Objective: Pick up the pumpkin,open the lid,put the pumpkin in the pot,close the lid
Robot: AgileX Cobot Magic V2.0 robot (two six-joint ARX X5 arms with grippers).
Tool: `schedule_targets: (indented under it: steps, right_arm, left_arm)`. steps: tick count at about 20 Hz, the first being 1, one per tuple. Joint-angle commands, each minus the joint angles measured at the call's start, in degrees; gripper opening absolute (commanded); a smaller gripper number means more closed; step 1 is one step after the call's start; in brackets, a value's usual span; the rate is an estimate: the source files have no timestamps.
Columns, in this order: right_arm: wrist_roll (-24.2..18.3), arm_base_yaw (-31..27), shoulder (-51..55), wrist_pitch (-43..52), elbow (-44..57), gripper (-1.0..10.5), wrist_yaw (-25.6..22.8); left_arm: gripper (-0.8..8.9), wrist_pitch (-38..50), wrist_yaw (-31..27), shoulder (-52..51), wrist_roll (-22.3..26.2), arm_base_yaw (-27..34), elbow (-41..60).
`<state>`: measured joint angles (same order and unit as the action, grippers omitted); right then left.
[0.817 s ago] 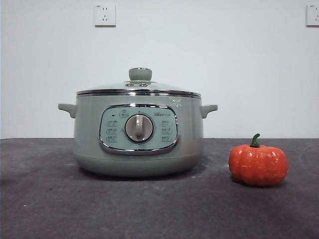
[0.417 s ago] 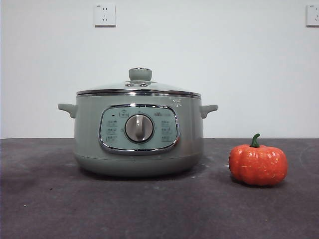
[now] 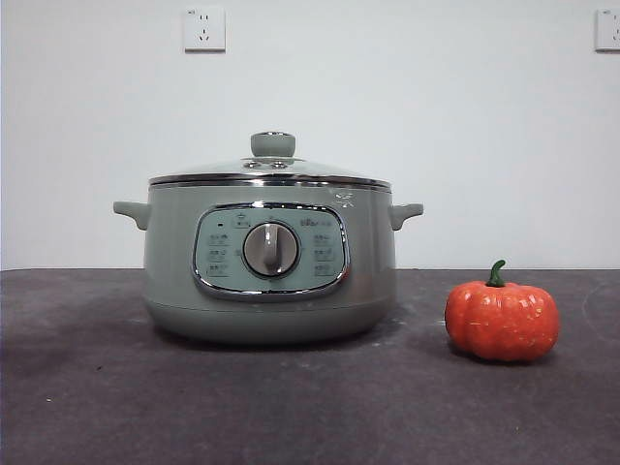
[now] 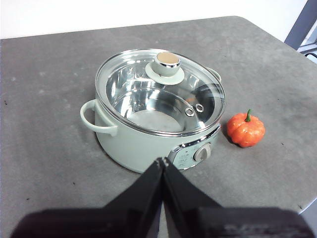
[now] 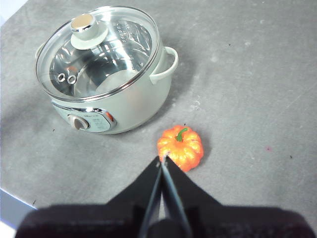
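Note:
The sage-green pot stands on the dark table with the glass lid shut on it, its green knob on top. The orange pumpkin with its green stem sits on the table to the pot's right, apart from it. In the left wrist view my left gripper is shut and empty, high above the pot and lid. In the right wrist view my right gripper is shut and empty, high above the pumpkin. Neither arm shows in the front view.
A white wall with two sockets stands behind the table. The grey table top stretches around the pot. Its rounded corner and edge show in the left wrist view.

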<state>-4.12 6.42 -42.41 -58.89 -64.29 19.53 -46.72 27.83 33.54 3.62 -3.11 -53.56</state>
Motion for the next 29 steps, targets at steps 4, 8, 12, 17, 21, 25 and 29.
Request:
schedule_targets:
  steps: [4, 8, 12, 17, 21, 25, 29]
  right_arm:
    - [0.4, 0.1, 0.0, 0.1, -0.1, 7.3, 0.1]
    - [0.6, 0.1, 0.0, 0.1, -0.1, 7.2, 0.1]
    - [0.6, 0.1, -0.4, 0.1, -0.1, 7.2, 0.1]
    - [0.6, 3.0, -7.0, 1.4, -0.1, 7.2, 0.0]
    - [0.6, 7.4, -17.8, 3.8, -0.1, 7.2, -0.6]
    - [0.0, 10.1, -29.7, 8.0, -0.1, 7.2, -4.5]
    - [-0.4, 11.9, -40.2, 11.3, -0.1, 7.2, -8.2]
  left_arm:
    - [7.25, 0.3, 0.4, -0.1, 0.8, 0.2, -0.1]
    - [7.23, 0.3, 0.4, -0.1, 0.7, 0.2, -0.1]
    - [7.23, 0.3, 0.4, -0.1, 0.7, 0.2, -0.1]
    - [7.24, 0.3, 0.9, -0.1, 0.7, 0.2, -0.1]
    - [7.23, 0.3, 0.9, -0.1, 0.7, 0.2, -0.1]
    - [7.24, 0.3, 0.9, -0.1, 0.7, 0.2, -0.1]
    - [7.23, 0.3, 0.9, -0.1, 0.7, 0.2, -0.1]
